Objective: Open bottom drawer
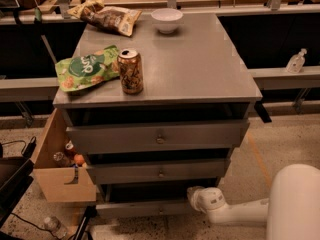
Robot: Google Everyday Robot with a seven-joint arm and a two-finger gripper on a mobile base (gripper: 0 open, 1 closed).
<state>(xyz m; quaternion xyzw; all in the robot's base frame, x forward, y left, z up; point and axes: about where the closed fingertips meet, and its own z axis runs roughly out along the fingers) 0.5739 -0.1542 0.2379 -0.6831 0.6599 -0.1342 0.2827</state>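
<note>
Bottom drawer (pixel 140 208), the lowest grey front of the cabinet (pixel 200 59), has the gripper (pixel 193 194) at its right end; whether it is open or closed cannot be told. The white arm (pixel 235 211) runs right to a body cut off at the frame's corner. On the cabinet's top, near the left edge, stand a can (pixel 130 71) and a green bag (pixel 85 73).

The smooth white rounded plastic arm (pixel 240 213) is showing a round grey-ringed joint cap; its gripper (pixel 192 193) is sitting at five o'clock.
</note>
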